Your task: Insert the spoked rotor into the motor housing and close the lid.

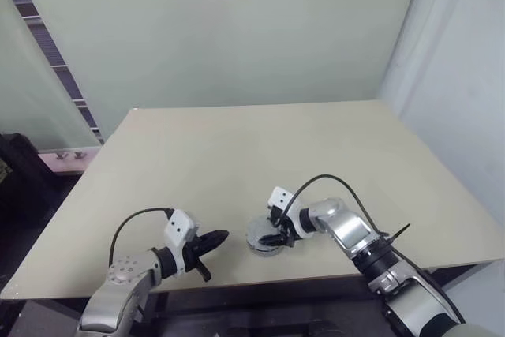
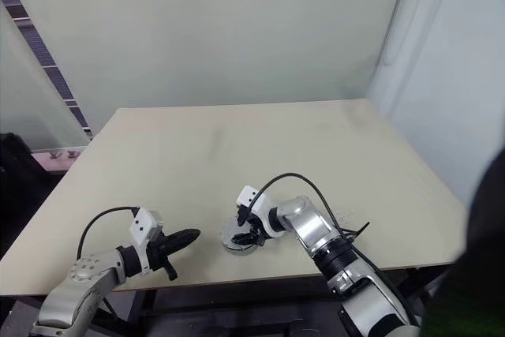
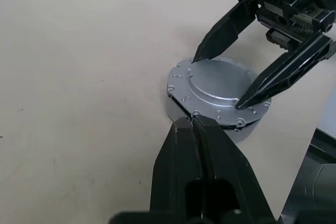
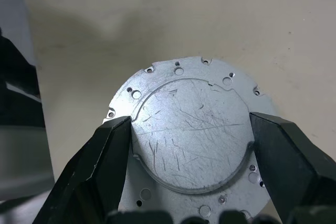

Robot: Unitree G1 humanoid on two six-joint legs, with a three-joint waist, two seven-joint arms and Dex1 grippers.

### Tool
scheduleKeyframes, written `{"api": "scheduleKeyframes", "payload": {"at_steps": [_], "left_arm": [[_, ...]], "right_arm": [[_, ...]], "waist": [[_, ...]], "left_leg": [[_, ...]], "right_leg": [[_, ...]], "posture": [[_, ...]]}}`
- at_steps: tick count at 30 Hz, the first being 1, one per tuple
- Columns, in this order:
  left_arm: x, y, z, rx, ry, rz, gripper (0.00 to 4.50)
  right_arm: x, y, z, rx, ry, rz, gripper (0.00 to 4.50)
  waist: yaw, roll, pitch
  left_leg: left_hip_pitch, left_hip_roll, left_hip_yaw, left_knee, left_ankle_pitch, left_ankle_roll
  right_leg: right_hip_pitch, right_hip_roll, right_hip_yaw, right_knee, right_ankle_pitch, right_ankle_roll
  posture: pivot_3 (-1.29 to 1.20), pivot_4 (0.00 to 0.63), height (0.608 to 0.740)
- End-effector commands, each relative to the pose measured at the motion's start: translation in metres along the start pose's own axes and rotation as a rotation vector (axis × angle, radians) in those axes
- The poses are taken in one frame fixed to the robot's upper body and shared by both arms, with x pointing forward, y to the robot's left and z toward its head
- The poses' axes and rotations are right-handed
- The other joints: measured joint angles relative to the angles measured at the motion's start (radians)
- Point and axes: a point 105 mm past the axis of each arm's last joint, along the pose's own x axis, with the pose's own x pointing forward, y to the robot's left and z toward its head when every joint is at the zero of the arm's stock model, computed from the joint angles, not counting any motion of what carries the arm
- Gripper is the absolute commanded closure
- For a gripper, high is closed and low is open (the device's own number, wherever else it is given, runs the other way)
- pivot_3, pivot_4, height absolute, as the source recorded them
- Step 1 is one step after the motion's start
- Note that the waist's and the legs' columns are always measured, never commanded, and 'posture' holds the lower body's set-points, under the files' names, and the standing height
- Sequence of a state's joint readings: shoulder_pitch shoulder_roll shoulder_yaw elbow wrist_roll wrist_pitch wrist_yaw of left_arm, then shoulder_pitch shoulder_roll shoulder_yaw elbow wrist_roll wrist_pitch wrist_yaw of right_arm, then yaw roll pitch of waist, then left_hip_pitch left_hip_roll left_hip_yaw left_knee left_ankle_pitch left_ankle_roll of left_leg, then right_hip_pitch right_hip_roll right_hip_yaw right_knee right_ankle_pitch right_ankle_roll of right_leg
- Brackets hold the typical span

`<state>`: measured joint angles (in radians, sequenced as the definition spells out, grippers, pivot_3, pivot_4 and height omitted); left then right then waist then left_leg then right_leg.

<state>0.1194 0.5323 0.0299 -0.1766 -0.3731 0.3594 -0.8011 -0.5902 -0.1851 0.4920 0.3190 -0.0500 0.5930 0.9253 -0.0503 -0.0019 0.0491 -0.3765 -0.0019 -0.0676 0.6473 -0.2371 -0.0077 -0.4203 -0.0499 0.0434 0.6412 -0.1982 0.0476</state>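
The motor housing [image 3: 176, 115] is a small round silver unit near the table's front edge. A flat, scratched silver plate with small holes and a raised round centre closes its top; I take it for the lid [image 4: 181, 80]. A dark seam runs between plate and body. My right gripper [image 4: 189, 124] reaches down from the right, with one fingertip pressed against each side of the raised centre. Just to the left of the unit my left gripper [image 3: 192, 121] is shut and empty, pointing at its side without touching. The spoked rotor is hidden.
The beige table [image 1: 237, 155] stretches far back to a pale wall. The unit sits close to the front edge [image 1: 260, 278]. A black cable loops over my right wrist [image 1: 339, 183].
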Motion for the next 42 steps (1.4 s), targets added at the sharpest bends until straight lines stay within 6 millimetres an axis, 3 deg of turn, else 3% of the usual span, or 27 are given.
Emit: {"api": "scheduleKeyframes", "payload": {"at_steps": [1,18,35,42], "left_arm": [[0.001,0.000,0.015,0.035,-0.049,-0.003,4.50],[0.003,-0.002,0.013,0.024,-0.056,-0.005,4.50],[0.003,-0.002,0.014,0.027,-0.057,-0.005,4.50],[0.003,-0.002,0.014,0.030,-0.055,-0.005,4.50]], "right_arm": [[-0.002,0.000,-0.004,-0.024,0.040,-0.021,1.19],[0.003,0.003,-0.019,0.062,0.133,-0.068,1.19],[0.009,0.007,-0.021,0.131,0.180,-0.091,1.19],[0.010,0.007,-0.012,0.096,0.121,-0.077,1.19]], "waist": [[0.000,0.000,0.000],[0.000,0.000,-0.001],[-0.001,0.001,-0.001],[-0.003,0.001,-0.001]], "left_leg": [[0.000,0.000,0.000,0.000,0.000,0.000],[0.002,0.000,0.000,0.000,0.000,0.000],[0.014,0.001,0.000,-0.001,-0.003,-0.005],[0.014,0.002,0.000,-0.001,-0.004,-0.006]], "right_leg": [[0.000,0.000,0.000,0.000,0.000,0.000],[0.002,0.000,0.000,0.000,0.000,0.000],[0.011,-0.001,-0.001,-0.002,0.000,0.000],[0.010,-0.001,-0.002,-0.002,0.000,0.000]], "posture": [[0.00,0.000,0.740],[0.00,0.000,0.740],[0.00,0.000,0.740],[0.00,0.000,0.740]]}}
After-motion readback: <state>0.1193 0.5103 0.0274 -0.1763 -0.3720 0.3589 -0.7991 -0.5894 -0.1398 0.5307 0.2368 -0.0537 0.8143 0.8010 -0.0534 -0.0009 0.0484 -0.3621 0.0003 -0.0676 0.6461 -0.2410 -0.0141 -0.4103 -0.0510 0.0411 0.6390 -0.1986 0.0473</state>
